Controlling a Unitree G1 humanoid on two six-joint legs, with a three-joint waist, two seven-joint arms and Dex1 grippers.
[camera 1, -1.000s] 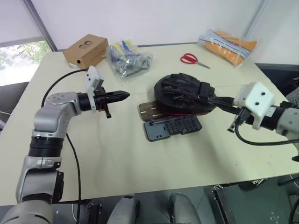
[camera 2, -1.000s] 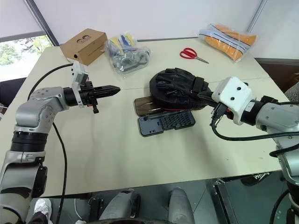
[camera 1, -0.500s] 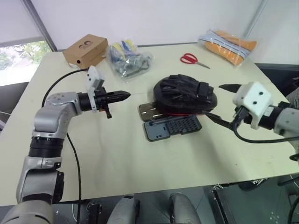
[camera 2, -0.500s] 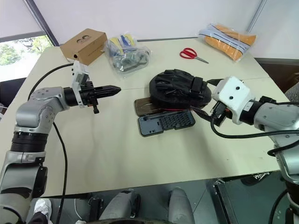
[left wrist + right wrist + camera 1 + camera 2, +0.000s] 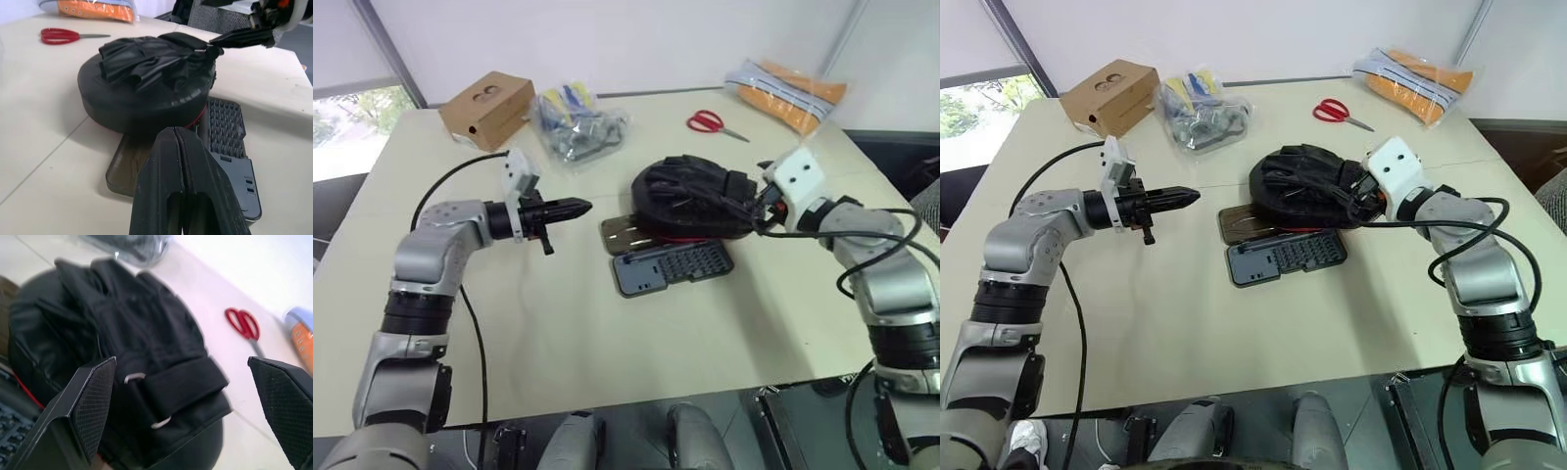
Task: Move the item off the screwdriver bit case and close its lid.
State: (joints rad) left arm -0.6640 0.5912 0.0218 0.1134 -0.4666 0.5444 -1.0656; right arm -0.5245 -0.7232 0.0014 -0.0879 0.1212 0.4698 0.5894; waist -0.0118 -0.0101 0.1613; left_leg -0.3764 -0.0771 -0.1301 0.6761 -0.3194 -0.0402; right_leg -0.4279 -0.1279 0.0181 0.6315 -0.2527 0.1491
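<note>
The item, a black padded mitt (image 5: pixel 693 194) with a red rim, lies on the open screwdriver bit case. It covers much of the smoky-brown lid (image 5: pixel 625 233), while the dark grey tray (image 5: pixel 672 266) of bits lies bare in front of it. My right gripper (image 5: pixel 756 204) is at the mitt's right edge and is open. In the right wrist view its fingers (image 5: pixel 93 401) stand wide apart on either side of the mitt's wrist strap (image 5: pixel 183 382). My left gripper (image 5: pixel 578 207) is shut and empty, hovering level to the left of the case and pointing at it.
At the back of the table are a cardboard box (image 5: pixel 489 106), a clear bag of small items (image 5: pixel 578 127), red-handled scissors (image 5: pixel 710 122) and an orange packet (image 5: pixel 788 83). Bare tabletop lies in front of the case.
My right gripper went from shut to wide open and moved forward, so its fingers now straddle the mitt's strap end. The left gripper has stayed in place.
</note>
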